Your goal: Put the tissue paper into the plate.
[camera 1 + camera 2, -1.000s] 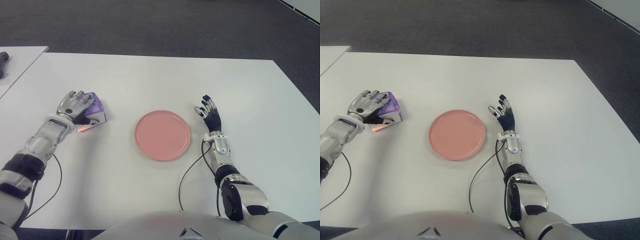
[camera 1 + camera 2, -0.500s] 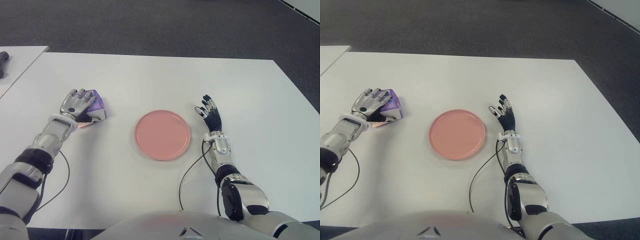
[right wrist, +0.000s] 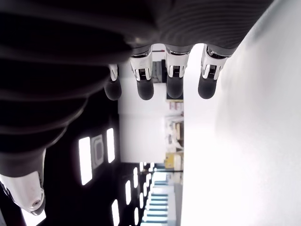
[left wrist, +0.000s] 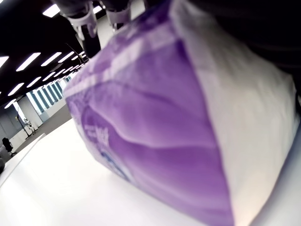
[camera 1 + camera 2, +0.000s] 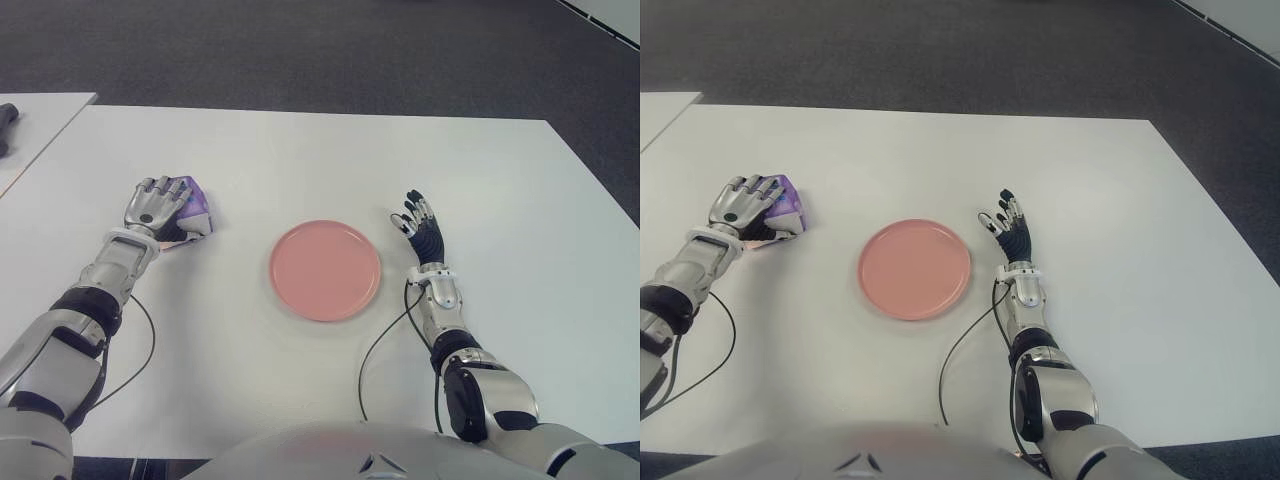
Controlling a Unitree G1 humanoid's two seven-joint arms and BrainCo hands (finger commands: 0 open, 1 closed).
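White table [image 5: 300, 160]: left hand [image 5: 155, 207] open over tissue pack [image 5: 193, 212] (plate [image 5: 325, 270] beside); right hand [image 5: 422, 232] spread, empty.

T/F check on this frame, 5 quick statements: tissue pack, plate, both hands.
1. The left hand covers the purple tissue pack. True.
2. The tissue pack lies in the pink plate. False: it sits on the white table, on the plate's left; the plate holds nothing.
3. The right hand shows on the plate's right, fingers extended, holding nothing. True.
4. The right hand grips the plate rim. False: it is apart from the plate.
5. The plate is blue. False: pink.
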